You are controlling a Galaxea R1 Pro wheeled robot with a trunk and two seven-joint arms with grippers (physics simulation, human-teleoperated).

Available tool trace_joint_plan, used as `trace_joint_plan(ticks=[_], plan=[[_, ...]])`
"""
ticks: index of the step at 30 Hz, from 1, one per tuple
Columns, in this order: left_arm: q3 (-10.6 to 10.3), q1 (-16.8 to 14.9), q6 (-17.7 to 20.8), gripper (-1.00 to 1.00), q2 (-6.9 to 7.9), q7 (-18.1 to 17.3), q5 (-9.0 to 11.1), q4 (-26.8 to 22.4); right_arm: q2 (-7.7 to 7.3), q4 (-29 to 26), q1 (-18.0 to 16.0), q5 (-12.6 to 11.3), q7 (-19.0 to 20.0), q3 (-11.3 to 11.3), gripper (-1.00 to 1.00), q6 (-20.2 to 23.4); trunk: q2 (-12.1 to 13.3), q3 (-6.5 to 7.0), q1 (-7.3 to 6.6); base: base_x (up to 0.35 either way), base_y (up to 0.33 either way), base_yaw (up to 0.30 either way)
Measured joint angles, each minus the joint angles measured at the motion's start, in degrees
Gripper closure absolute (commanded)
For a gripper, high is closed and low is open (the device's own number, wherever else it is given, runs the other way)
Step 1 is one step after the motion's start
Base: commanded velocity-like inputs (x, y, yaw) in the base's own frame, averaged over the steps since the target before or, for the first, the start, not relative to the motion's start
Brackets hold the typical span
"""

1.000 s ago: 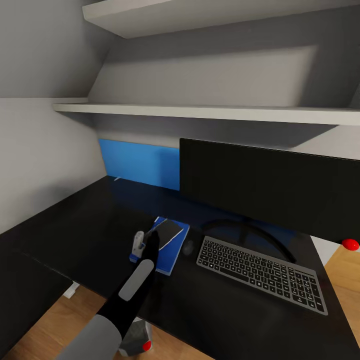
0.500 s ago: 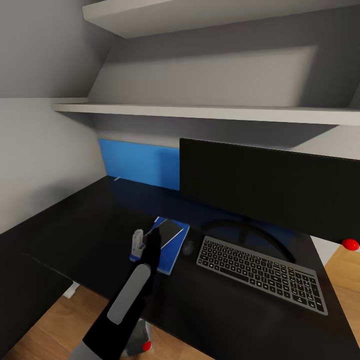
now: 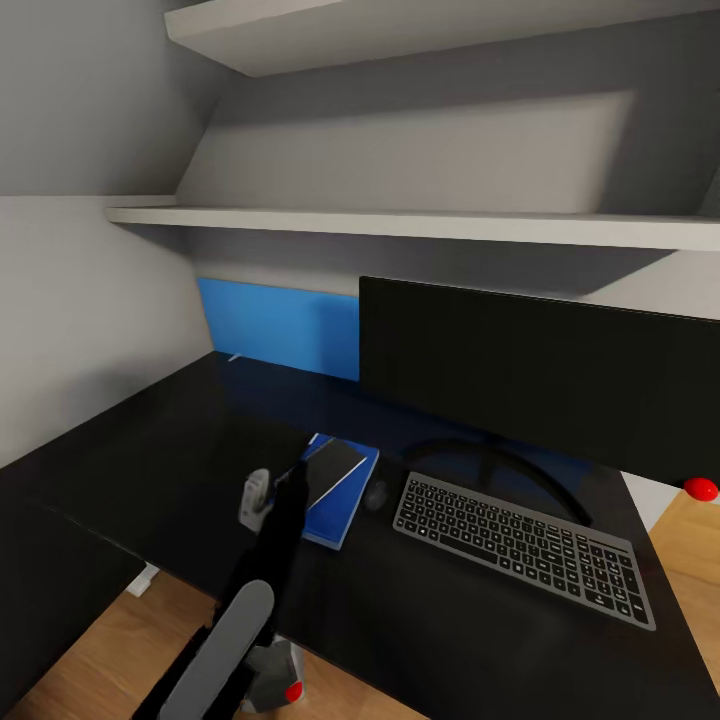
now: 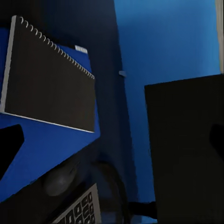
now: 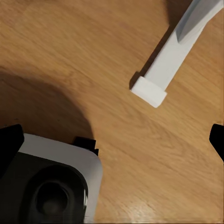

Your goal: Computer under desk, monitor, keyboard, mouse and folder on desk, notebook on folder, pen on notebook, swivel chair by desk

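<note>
On the black desk (image 3: 150, 450) the monitor (image 3: 540, 375) stands at the right, with the keyboard (image 3: 522, 545) in front of it. The dark mouse (image 3: 376, 494) lies between the keyboard and the blue folder (image 3: 335, 505). The dark notebook (image 3: 331, 465) lies flat on the folder (image 4: 42, 149), its spiral edge showing in the left wrist view (image 4: 46, 84). My left gripper (image 3: 272, 492) hovers open and empty just off the folder's near left corner. The computer (image 3: 272, 682) peeks out under the desk's front edge. My right gripper (image 5: 112, 140) hangs open over the wood floor. The swivel chair is out of view.
A blue back panel (image 3: 280, 325) and white wall shelves (image 3: 400, 225) close off the back. A tiny pale sliver (image 3: 235, 357) lies by the panel. A white desk foot (image 5: 161, 74) and a grey-and-white rounded body (image 5: 51, 182) sit on the floor near the right gripper.
My left arm has drawn back toward me and to the left. Its gripper has come off the notebook's near corner and now sits beside the folder. Nothing else on the desk has moved.
</note>
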Motion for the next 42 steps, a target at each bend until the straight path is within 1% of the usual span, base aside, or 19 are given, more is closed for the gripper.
trace_joint_plan(ticks=[1, 2, 4, 7, 10, 16, 18, 19, 20, 22, 24, 25, 28, 30, 33, 34, 37, 40, 42], plan=[[-0.6, 0.26, 0.0, -1.0, 1.1, -0.51, -0.45, -0.28, -0.01, 0.67, 0.0, -0.05, 0.01, -0.03, -1.0, -0.03, 0.0, 0.0, 0.0, 0.0, 0.0, 0.0], [-1.46, 0.67, 0.04, -1.0, 2.98, -1.78, -1.35, -0.7, -0.01, 2.1, -0.01, -0.1, 0.03, -0.04, -1.0, -0.09, 0.0, 0.0, 0.0, 0.0, 0.0, 0.0], [-2.01, 0.95, 0.1, -1.0, 4.45, -3.07, -2.0, -0.97, -0.02, 3.39, -0.04, -0.15, 0.05, -0.06, -1.0, -0.14, 0.0, 0.0, 0.0, 0.0, 0.0, 0.0], [-2.47, 1.32, 0.19, -1.0, 5.7, -3.96, -2.56, -1.21, -0.2, 4.51, -0.06, -0.23, 0.1, -0.09, -1.0, -0.33, 0.0, 0.0, 0.0, 0.0, 0.0, 0.0], [-2.83, 1.73, 0.35, -1.0, 6.75, -3.79, -3.16, -1.35, -0.38, 5.24, -0.17, -0.16, 0.12, -0.08, -1.0, -0.65, 0.0, 0.0, 0.0, 0.0, 0.0, 0.0], [-3.09, 2.4, 1.3, -1.0, 8.89, -3.98, -3.55, -1.43, -0.32, 5.63, -0.3, -0.16, 0.11, -0.07, -1.0, -0.87, 0.0, 0.0, 0.0, 0.0, 0.0, 0.0], [-3.15, 2.6, 1.99, -1.0, 9.41, -5.0, -3.61, -1.44, -0.21, 5.69, -0.32, -0.19, 0.0, -0.04, -1.0, -0.83, 0.0, 0.0, 0.0, 0.0, 0.0, 0.0], [-3.17, 2.77, 2.24, -1.0, 9.6, -6.16, -3.64, -1.44, -0.16, 5.7, -0.33, -0.21, -0.06, -0.02, -1.0, -0.84, 0.0, 0.0, 0.0, -0.028, 0.0, 0.0], [-2.65, 4.04, 3.32, -1.0, 10.21, -14.4, -3.68, -1.44, -0.03, 5.67, -0.35, -0.19, -0.16, -0.04, -1.0, -0.9, 0.0, 0.0, 0.0, -0.067, 0.0, 0.0], [-1.97, 4.82, 3.7, -1.0, 10.57, -18.6, -3.34, -1.41, 0.0, 5.58, -0.35, -0.17, -0.18, -0.08, -1.0, -0.91, 0.0, 0.0, 0.01, -0.138, 0.0, 0.0], [-1.14, 5.35, 4.58, -1.0, 10.81, -21.09, -3.12, -1.39, 0.02, 5.48, -0.35, -0.18, -0.19, -0.11, -1.0, -0.88, 0.0, 0.0, 0.02, -0.24, 0.0, 0.0], [0.94, 5.93, 8.11, -1.0, 10.98, -23.5, -2.95, -1.39, 0.05, 5.26, -0.36, -0.24, -0.21, -0.15, -1.0, -0.63, 0.0, 0.0, 0.03, -0.295, 0.0, 0.0], [2.68, 6.19, 10.97, -1.0, 10.84, -24.52, -2.9, -1.37, 0.05, 5.1, -0.36, -0.27, -0.28, -0.19, -1.0, -0.43, 0.01, 0.0, 0.03, -0.315, 0.0, 0.0], [3.52, 6.31, 12.37, -1.0, 11.02, -24.97, -2.88, -1.36, 0.05, 5.02, -0.36, -0.38, -0.34, -0.16, -1.0, -0.23, 0.01, 0.0, 0.04, -0.335, 0.0, 0.003], [3.77, 6.34, 12.75, -1.0, 11.07, -25.09, -2.88, -1.36, 0.06, 5.03, -0.36, -0.45, -0.35, -0.17, -1.0, -0.17, 0.01, 0.0, 0.04, -0.316, 0.0, 0.088], [3.9, 6.37, 13.09, -1.0, 11.14, -25.19, -2.88, -1.37, 0.01, 5.05, -0.42, -1.1, -0.33, -0.17, -1.0, -0.14, 0.01, 0.0, 0.03, -0.217, 0.0, 0.208], [3.86, 6.38, 13.2, -1.0, 11.17, -25.24, -2.88, -1.37, -0.05, 4.96, -0.5, -1.48, -0.29, -0.17, -1.0, -0.12, 0.0, 0.0, 0.01, -0.134, 0.0, 0.235], [3.57, 6.41, 13.76, -1.0, 11.18, -25.24, -2.84, -1.38, -0.15, 3.01, -1.07, -1.71, -0.36, -0.1, -1.0, 0.85, 0.0, 0.0, 0.01, -0.046, 0.0, 0.263], [3.51, 6.43, 14.83, -1.0, 11.16, -25.26, -2.84, -1.41, -0.19, 1.18, -1.26, -1.72, -0.42, -0.07, -1.0, 2.57, 0.0, 0.0, 0.0, -0.026, 0.0, 0.27]])
